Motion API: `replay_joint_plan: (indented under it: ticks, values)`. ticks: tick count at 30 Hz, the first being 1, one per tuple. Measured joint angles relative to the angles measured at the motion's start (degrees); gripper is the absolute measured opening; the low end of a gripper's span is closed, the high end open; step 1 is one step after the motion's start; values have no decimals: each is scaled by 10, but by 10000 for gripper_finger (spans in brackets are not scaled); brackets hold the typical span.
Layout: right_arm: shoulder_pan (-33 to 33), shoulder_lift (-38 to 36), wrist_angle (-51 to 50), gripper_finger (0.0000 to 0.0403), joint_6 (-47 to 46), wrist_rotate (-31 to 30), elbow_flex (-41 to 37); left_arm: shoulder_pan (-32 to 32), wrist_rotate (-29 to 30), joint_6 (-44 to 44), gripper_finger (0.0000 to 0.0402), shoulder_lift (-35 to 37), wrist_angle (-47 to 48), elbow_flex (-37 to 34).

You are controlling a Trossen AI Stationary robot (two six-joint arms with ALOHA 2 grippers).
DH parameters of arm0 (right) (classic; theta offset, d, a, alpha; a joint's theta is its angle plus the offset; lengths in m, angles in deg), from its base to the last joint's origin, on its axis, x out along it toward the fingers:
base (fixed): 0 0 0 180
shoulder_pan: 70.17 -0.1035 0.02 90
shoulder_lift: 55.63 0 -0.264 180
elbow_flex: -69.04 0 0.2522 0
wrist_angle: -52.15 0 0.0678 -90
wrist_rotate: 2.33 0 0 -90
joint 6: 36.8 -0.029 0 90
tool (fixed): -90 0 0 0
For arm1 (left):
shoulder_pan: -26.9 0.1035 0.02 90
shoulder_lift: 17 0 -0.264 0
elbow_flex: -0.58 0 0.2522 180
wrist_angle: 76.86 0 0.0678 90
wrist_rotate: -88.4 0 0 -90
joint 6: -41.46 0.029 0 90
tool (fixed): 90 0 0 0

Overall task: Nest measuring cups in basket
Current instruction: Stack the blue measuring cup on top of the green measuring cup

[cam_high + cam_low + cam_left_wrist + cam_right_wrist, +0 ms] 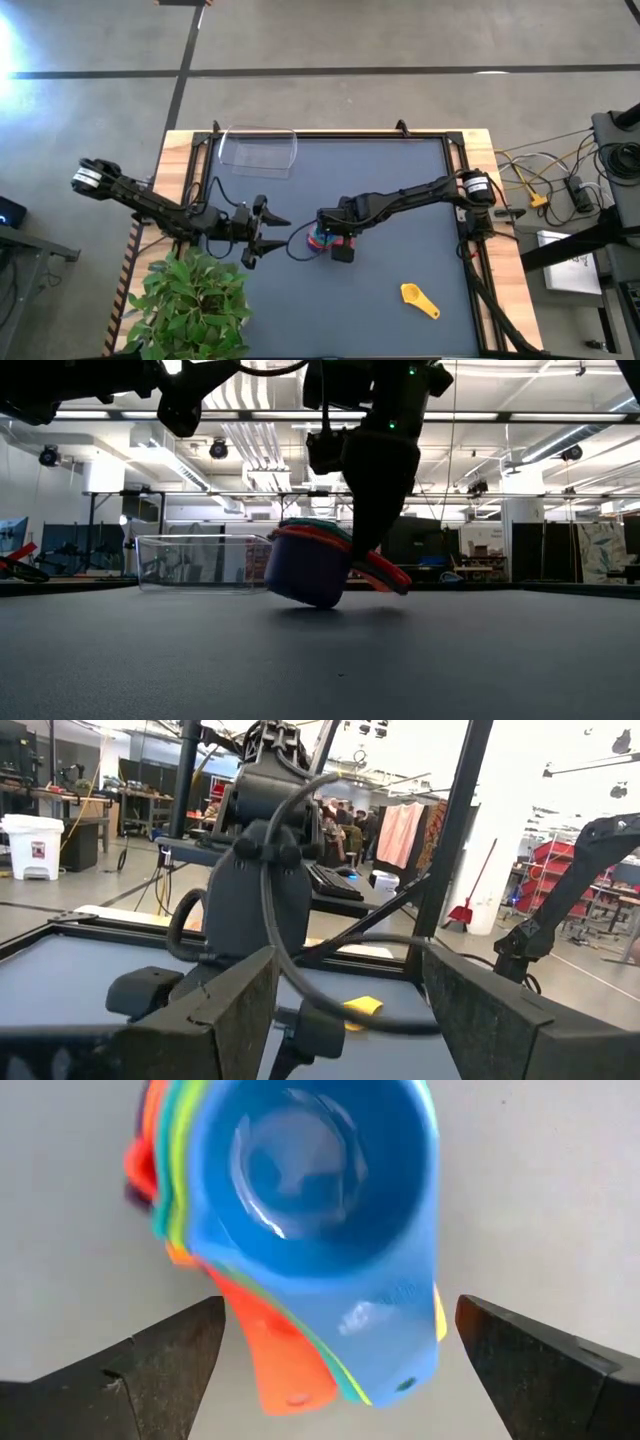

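Observation:
A nested stack of measuring cups point(318, 240), blue on top and purple at the bottom point(308, 570), sits tilted at mid-table with its handle side low. My right gripper point(340, 1370) hangs open above it, pointing steeply down, one finger on each side of the stacked handles without touching them. One yellow measuring cup point(420, 300) lies alone toward the near right. The clear basket point(258, 150) stands on the table at the far left. My left gripper point(262, 232) waits open, held level, just left of the stack.
A green potted plant point(190, 300) crowds the table's near left corner, beside my left arm. A raised frame point(330, 134) runs around the dark mat. Bare mat lies between the stack and the basket.

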Motion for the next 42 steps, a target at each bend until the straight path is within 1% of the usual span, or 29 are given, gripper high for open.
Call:
replay_joint_plan:
  ticks: [9,18,21,23,28,32,36,42]
  values:
    - [-2,-26,-9,384,33,0,5,0,0,0,233,0,2,0]
    - [3,-28,2,384,153,0,5,0,0,0,233,0,3,0]
    - [12,-28,1,384,174,6,9,0,0,0,233,0,4,0]
    - [24,-28,8,384,179,25,12,0,0,0,233,0,4,0]
    - [58,-28,7,384,182,105,11,0,-1,0,233,-3,10,0]
    - [75,-28,9,384,185,148,11,0,-1,0,233,-15,10,1]
    - [78,-26,19,384,189,165,11,0,-1,11,233,-31,10,13]
    - [78,2,28,384,199,166,11,0,-6,21,233,-53,10,36]
